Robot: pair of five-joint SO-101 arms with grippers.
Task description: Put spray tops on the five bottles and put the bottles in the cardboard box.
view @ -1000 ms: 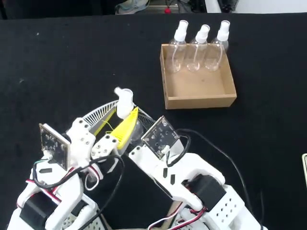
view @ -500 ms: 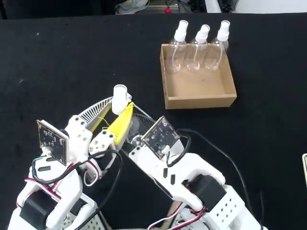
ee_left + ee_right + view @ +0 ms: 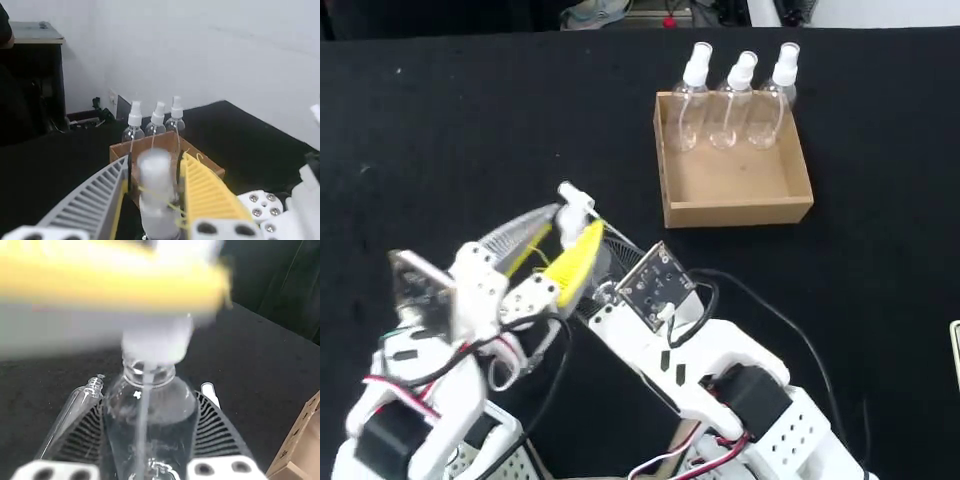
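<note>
My left gripper (image 3: 570, 218) is part open around a white spray top (image 3: 574, 200), which is between its grey and yellow fingers (image 3: 205, 195). The top (image 3: 156, 192) sits over the neck of a clear bottle (image 3: 150, 415), and its thin tube runs down into that bottle. My right gripper (image 3: 151, 400) is shut on the bottle's body and holds it upright. In the high view the bottle (image 3: 603, 262) stands between the two arms, near the table's front. The cardboard box (image 3: 735, 205) lies at the back right with three topped bottles (image 3: 738, 100) along its far wall.
A bare clear bottle (image 3: 75, 402) without a top lies on the black table beside the held one. The box's (image 3: 117, 150) front half is bare cardboard. Black tabletop stretches between the arms and the box. Both arm bases crowd the front edge.
My left wrist has rolled with the spray top, and the gripper has opened wider. The right arm and its bottle have stayed put.
</note>
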